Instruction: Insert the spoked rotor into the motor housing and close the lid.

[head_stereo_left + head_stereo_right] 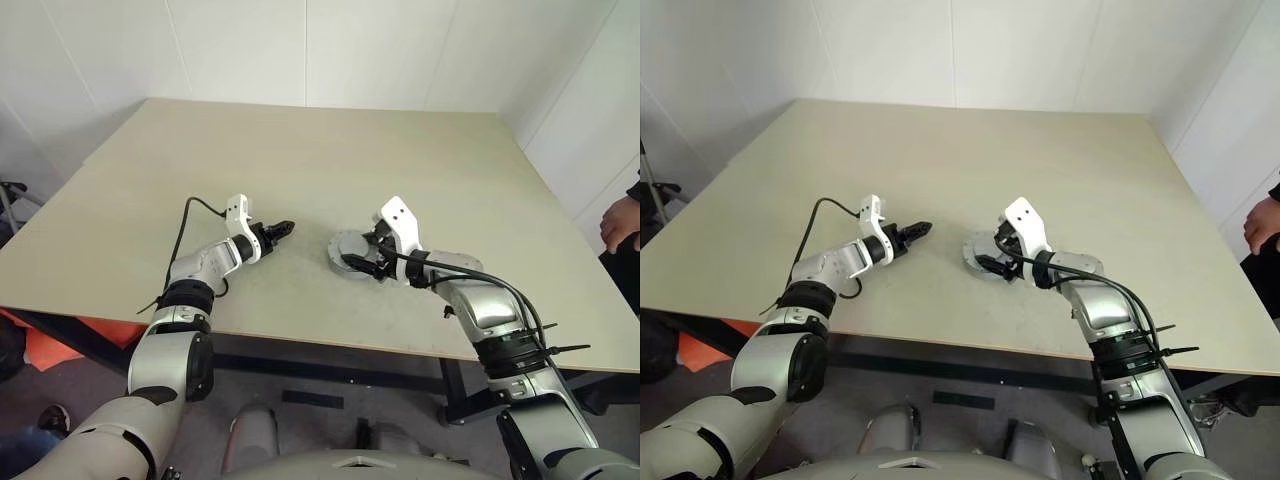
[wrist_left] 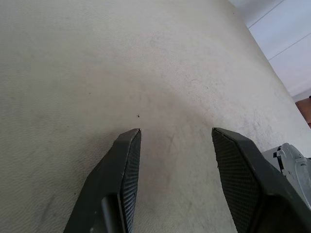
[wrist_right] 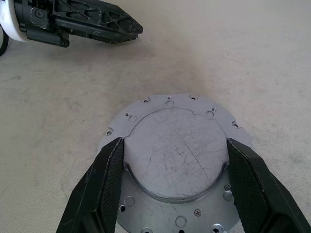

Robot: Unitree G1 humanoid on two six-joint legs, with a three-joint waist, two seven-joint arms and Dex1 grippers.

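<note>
The lid (image 3: 175, 150), plain side up, is lying flat on the beige counter (image 1: 300, 160) just right of centre in the head views, seated on what looks like the motor housing (image 3: 146, 109), whose drilled flange is ringing it. The right gripper (image 3: 175, 160) is straddling the lid's raised centre, its jaws standing apart with each pad touching or nearly touching the rim; whether they are actually gripping cannot be told. The left gripper (image 1: 275, 232) is hovering to the left, well apart from the disc, jaws open and holding nothing. Judged risk: if the lid is not fully seated, withdrawing the right jaws could drag or tilt it. The right wrist view is showing the flange holes and pad positions, which the head views hide behind the arm; the head views and the left wrist view are showing a person's hand (image 1: 620, 222) at the right edge.
</note>
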